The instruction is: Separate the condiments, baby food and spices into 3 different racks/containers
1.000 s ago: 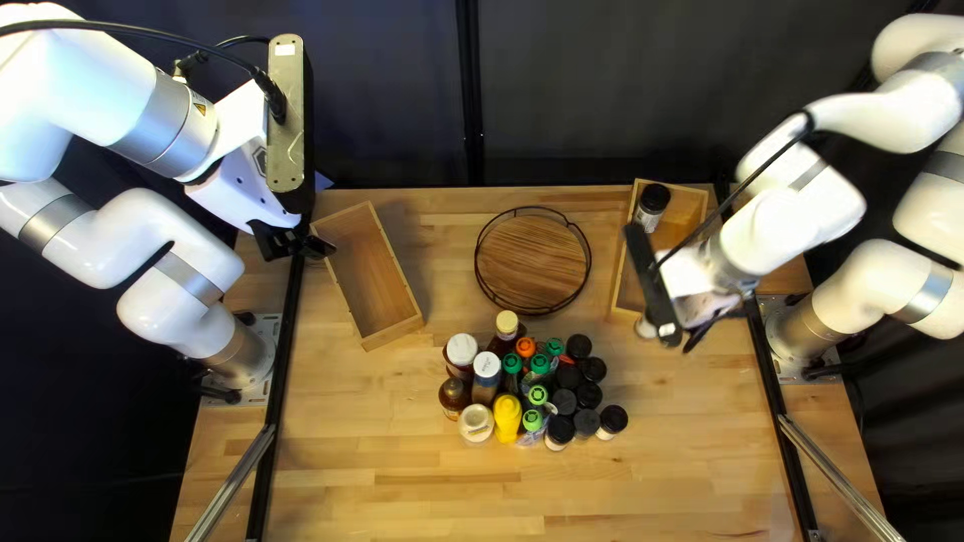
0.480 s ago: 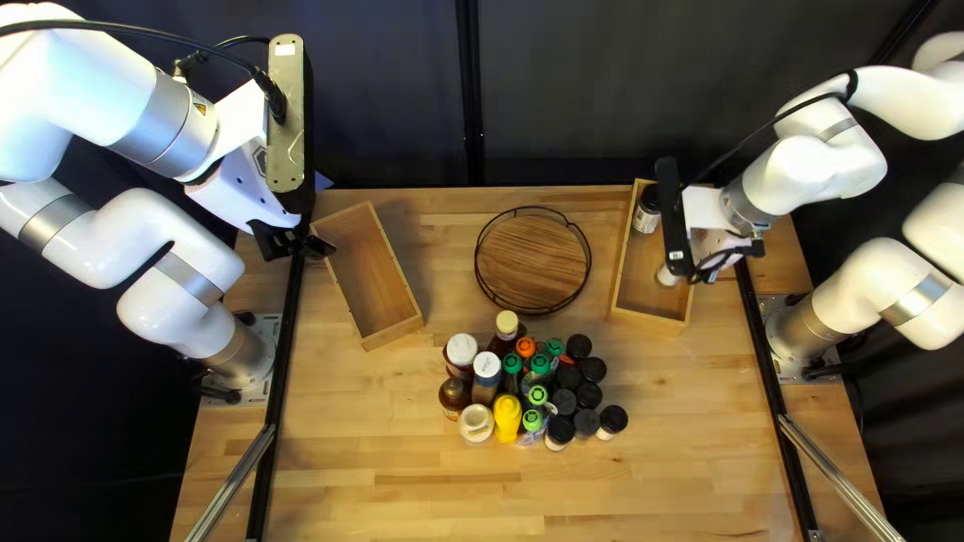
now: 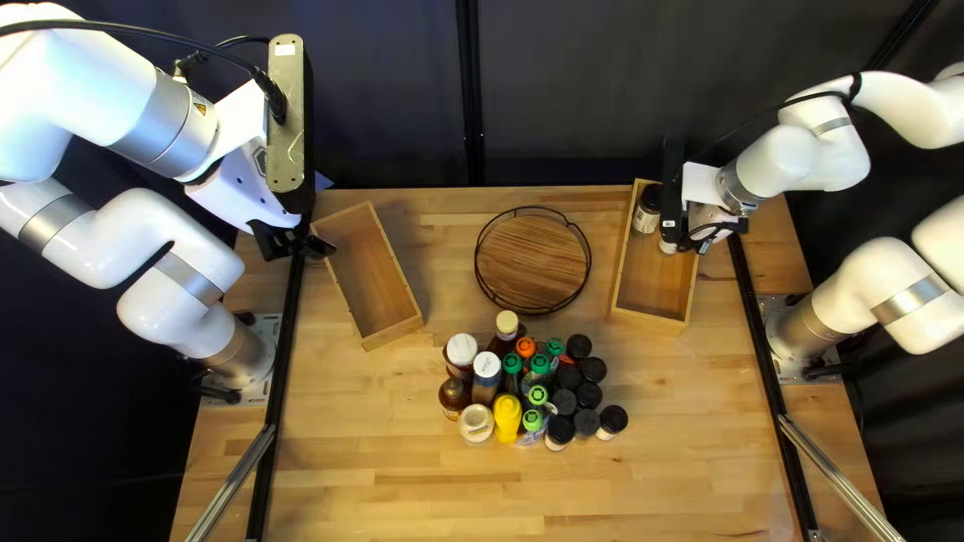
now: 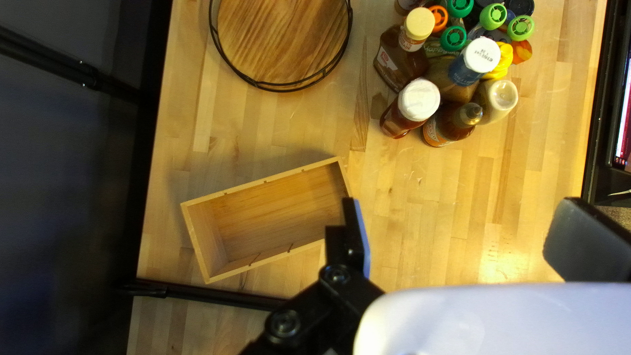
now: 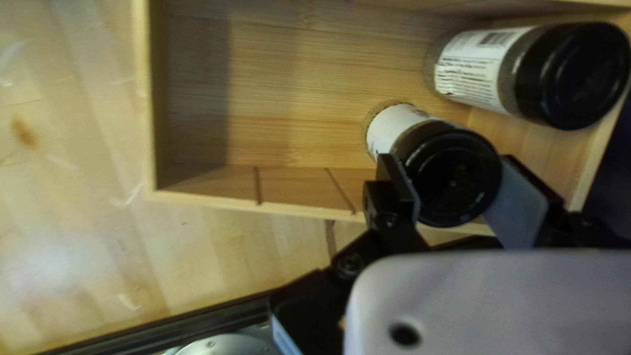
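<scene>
"Where is our spice jar?"

"It's in the wooden box, near the other jar. Our right gripper is pinching its black cap from both sides. We can't tell if the jar's bottom touches the box floor."

"How will it feel to us?"

"Pretty light, we think, and hard all over, so it won't squish. The cap looks smooth and could slip if we pinch near its top edge. The round sides could roll if we let it tip."

"So where should we hold it?"

"Around the middle of the cap, or just under it. If it's glass, a bump could crack it, so we should set it down softly and then let go."

"And our left gripper?"

"Its fingers are wide apart and hold nothing. The long box by it has no bottles inside. The squeeze bottle out on the table looks softer, so we'd hug that gently."
</scene>
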Robot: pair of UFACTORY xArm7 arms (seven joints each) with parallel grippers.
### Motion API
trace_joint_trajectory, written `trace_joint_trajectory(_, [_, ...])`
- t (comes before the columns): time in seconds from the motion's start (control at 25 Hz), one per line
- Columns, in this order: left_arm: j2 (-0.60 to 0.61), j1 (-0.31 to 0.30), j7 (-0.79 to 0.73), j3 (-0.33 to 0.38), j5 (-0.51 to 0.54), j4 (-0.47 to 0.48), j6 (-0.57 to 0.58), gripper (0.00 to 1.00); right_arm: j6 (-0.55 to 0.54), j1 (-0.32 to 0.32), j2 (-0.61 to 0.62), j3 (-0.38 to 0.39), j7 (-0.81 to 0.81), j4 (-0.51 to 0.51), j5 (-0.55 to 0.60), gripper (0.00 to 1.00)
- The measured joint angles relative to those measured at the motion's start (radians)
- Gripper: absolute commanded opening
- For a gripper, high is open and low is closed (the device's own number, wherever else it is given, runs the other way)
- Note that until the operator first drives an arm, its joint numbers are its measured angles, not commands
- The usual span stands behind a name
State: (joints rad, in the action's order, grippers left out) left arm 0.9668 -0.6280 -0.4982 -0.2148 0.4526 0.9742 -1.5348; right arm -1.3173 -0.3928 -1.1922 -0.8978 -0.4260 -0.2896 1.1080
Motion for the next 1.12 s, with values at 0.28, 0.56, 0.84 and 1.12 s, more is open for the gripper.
trace_joint_trajectory(0.28, [0.000, 0.000, 0.000, 0.000, 0.000, 0.000, 0.000, 1.00, 0.029, 0.039, 0.005, -0.065, -0.001, 0.013, 0.074, 0.09])
trace_joint_trajectory(0.56, [0.000, 0.000, 0.000, 0.000, 0.000, 0.000, 0.000, 1.00, 0.058, 0.029, 0.026, -0.117, -0.007, 0.003, 0.110, 1.00])
trace_joint_trajectory(0.84, [0.000, 0.000, 0.000, 0.000, 0.000, 0.000, 0.000, 1.00, 0.031, 0.010, 0.012, -0.049, -0.012, -0.001, 0.044, 1.00])
trace_joint_trajectory(1.12, [0.000, 0.000, 0.000, 0.000, 0.000, 0.000, 0.000, 1.00, 0.022, -0.132, 0.059, 0.079, -0.103, -0.028, -0.087, 1.00])
